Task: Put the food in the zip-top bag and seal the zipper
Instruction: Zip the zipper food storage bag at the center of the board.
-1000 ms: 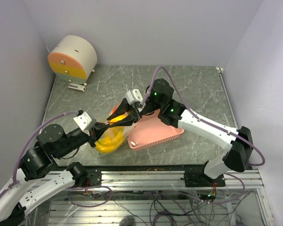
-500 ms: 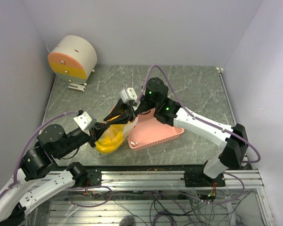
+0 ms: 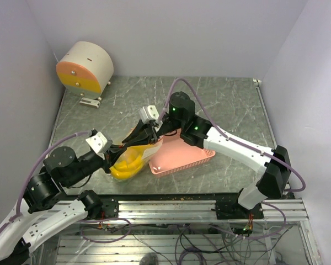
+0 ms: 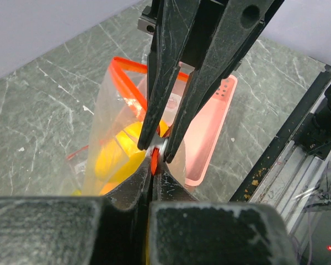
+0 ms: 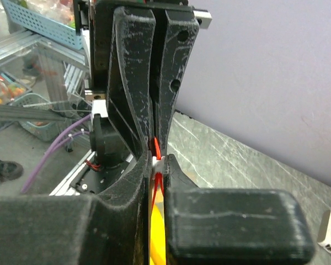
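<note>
Nearest me, the left tool (image 4: 153, 170) is clenched on the zipper (image 4: 128, 62), pinching the red-orange strip flat between its fingers. Just below it the zip-top bag (image 4: 107, 110) hangs mouth-up. Its belly rests on the desk (image 4: 38, 105), and the yellow food (image 4: 118, 157) is already inside.

The right tool (image 4: 157, 150) comes in from the far side and grips the same strip, tip to tip with the left tool and almost touching it. From that shared pinch the zipper's long axis runs up and away from my left arm, toward the back of the desk. There the strip spreads into an open loop, so I judge that stretch unsealed and nearer the right arm. The pink basket (image 4: 212, 124) lies just beside the bag, beyond it.
</note>
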### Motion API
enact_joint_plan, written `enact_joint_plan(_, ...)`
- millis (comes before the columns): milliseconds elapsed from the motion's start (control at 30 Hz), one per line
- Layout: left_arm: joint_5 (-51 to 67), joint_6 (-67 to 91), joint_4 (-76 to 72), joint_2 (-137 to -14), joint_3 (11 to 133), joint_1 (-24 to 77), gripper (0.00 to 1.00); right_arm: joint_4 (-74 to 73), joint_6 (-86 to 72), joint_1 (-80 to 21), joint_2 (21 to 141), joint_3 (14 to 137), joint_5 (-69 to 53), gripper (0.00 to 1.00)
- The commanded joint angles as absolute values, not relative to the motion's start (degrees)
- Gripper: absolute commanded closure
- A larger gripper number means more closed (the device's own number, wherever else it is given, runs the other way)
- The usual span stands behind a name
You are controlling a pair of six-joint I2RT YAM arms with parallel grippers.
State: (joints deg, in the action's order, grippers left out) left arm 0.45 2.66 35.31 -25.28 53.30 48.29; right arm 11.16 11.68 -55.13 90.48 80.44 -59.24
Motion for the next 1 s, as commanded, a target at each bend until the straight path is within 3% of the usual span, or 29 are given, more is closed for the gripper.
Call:
enact_joint_plan(0,-1.1,3.3,33.4,-22.6,55.7,48.1,0.93,6.2,14.8,-53.2,88.7,78.4,-54.4,1.0)
enact_joint_plan(367,-5.8,2.2,36.0,-19.2,57.3,48.2,0.93,-0.2,18.5,-47.6,88.8,77.6,-51.3,1.0)
enact_joint_plan(967,-24.3,1.7,37.5,-15.9,58.3,48.2,0.93,5.8,13.7,-32.4,87.0,69.2,-54.6,1.0)
